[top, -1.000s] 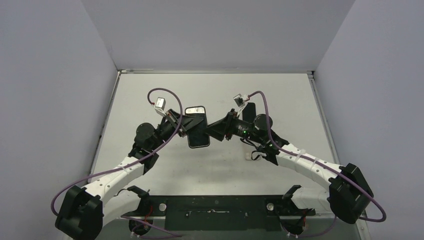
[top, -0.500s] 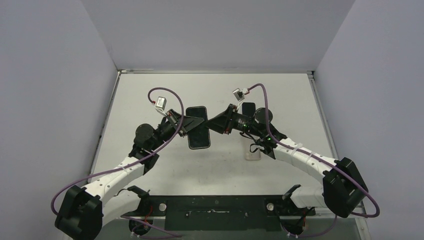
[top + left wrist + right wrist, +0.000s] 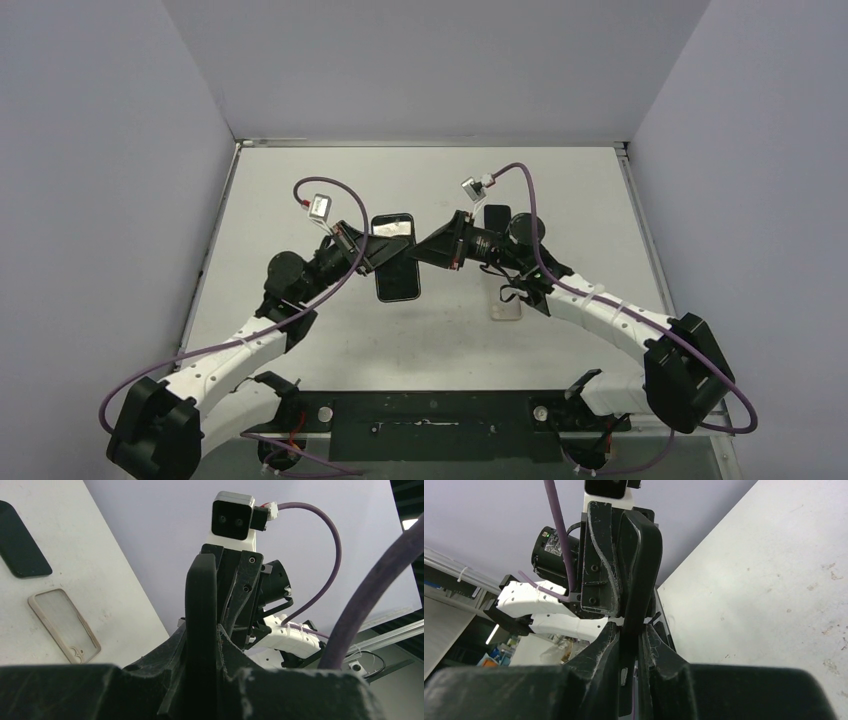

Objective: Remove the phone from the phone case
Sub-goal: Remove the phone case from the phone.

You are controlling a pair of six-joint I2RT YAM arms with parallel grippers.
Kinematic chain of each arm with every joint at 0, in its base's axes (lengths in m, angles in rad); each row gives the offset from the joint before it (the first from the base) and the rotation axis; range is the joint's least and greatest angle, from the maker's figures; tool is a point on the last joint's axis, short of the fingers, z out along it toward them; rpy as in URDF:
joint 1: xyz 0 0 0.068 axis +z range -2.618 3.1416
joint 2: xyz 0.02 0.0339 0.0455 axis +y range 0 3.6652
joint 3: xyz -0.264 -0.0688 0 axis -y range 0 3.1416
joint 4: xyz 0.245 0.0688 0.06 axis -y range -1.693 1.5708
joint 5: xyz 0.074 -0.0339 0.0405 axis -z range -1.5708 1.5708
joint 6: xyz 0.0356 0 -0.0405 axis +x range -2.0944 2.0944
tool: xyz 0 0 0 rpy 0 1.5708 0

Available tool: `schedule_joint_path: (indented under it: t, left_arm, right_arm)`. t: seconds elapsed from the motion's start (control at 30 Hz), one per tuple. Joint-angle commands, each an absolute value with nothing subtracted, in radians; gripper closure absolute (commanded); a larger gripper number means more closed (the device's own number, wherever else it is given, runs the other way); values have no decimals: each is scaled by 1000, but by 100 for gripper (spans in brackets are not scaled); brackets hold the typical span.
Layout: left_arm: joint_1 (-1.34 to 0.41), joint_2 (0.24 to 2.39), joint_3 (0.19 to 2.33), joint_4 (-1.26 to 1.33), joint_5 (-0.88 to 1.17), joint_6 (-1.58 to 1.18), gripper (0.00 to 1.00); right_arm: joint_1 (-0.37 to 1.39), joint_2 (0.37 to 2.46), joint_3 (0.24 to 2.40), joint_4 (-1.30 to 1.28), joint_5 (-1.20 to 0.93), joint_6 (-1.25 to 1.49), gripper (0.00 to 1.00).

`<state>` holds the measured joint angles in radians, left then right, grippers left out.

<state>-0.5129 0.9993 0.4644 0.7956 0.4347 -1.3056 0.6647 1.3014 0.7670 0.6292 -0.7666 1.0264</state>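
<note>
Phone [image 3: 396, 258] is held mid-air over the table [image 3: 300, 190]. The left gripper [image 3: 372, 252] and right gripper [image 3: 424, 250] are each clamped narrow on opposite long edges, likely bracing to peel off the case [image 3: 201, 610], which apparently is still on. Versus a second ago, the phone has barely shifted and the right wrist has swung farther back.

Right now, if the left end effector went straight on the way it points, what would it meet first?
The left end effector is clamped on the phone, so that comes first. Past it, the line seems to run straight into the right end effector, which grips the phone's opposite edge.
</note>
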Motion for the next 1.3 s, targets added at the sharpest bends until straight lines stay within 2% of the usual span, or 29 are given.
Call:
schedule_joint_path:
  t: [0.0,0.13,0.27,0.43,0.5,0.6,0.7,0.8,0.9,1.0,1.03,1.1,1.27]
  left_arm:
    - [-515,947,480,808,441,-1292,94]
    - [-512,935,491,751,490,-1237,79]
    - [-500,935,494,739,566,-1216,68]
    - [-491,945,499,737,647,-1201,66]
    - [-491,954,509,731,678,-1188,67]
    - [-491,974,531,721,727,-1167,74]
    - [-491,997,551,724,762,-1161,84]
    - [-491,1002,559,728,760,-1168,100]
    - [-491,994,561,740,729,-1191,100]
    - [-491,969,556,732,642,-1216,100]
    - [-491,958,551,724,606,-1226,100]
    - [-490,937,536,712,531,-1258,100]
    - [-491,916,507,725,399,-1360,100]
  right_arm:
    - [639,1270,818,640,-850,964,100]
    - [611,1254,833,596,-894,949,100]
    - [576,1247,848,557,-948,939,100]
    - [544,1240,865,532,-991,928,100]
    - [539,1246,882,510,-1010,911,100]
    - [537,1262,910,484,-1046,890,100]
    - [535,1278,937,453,-1076,863,100]
    - [535,1289,952,419,-1094,832,100]
    - [530,1278,959,370,-1061,792,99]
    - [522,1238,934,353,-982,772,87]
    - [520,1224,920,352,-949,772,81]
    - [520,1188,884,361,-871,779,75]
    - [534,1096,756,468,-744,831,53]
